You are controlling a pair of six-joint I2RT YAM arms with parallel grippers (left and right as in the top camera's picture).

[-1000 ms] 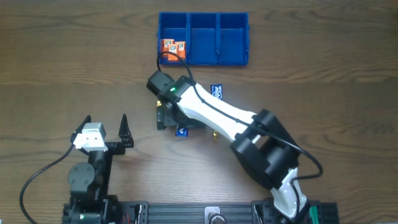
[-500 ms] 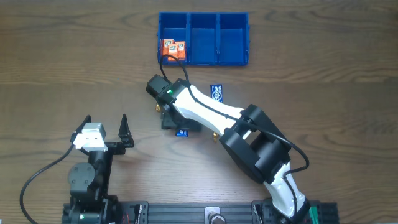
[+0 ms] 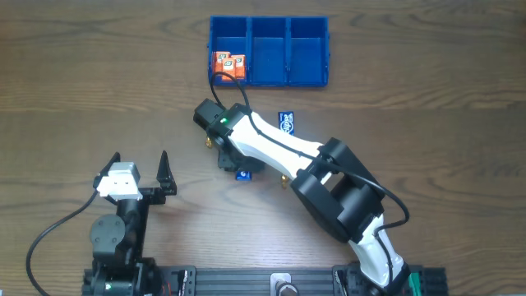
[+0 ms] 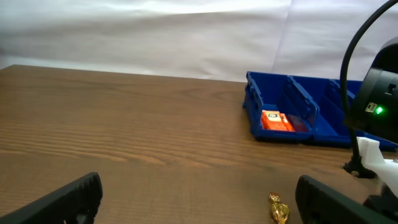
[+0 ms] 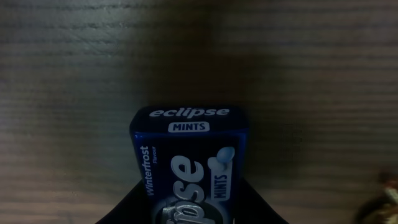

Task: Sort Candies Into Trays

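A blue three-compartment tray (image 3: pixel 269 80) sits at the far middle of the wooden table, and orange candies (image 3: pixel 229 62) lie in its left compartment. My right gripper (image 3: pixel 236 163) hangs low over the table centre, shut on a blue mint tin (image 5: pixel 189 165). Dark fingers (image 5: pixel 127 208) press both sides of the tin. From above, the tin (image 3: pixel 243 174) peeks out under the wrist. A second blue pack (image 3: pixel 286 122) lies beside the right arm. My left gripper (image 3: pixel 140 168) stands open near its base with nothing between the fingertips (image 4: pixel 68 196).
A gold-wrapped candy (image 4: pixel 278 208) lies on the table ahead of the left gripper. The tray (image 4: pixel 273 134) and its orange candies (image 4: pixel 278 121) stand farther off. The right arm (image 4: pixel 380 112) rises at that view's edge. Bare wood surrounds the left arm.
The right gripper has come down slightly and closed on the mint tin. The left arm has kept still.
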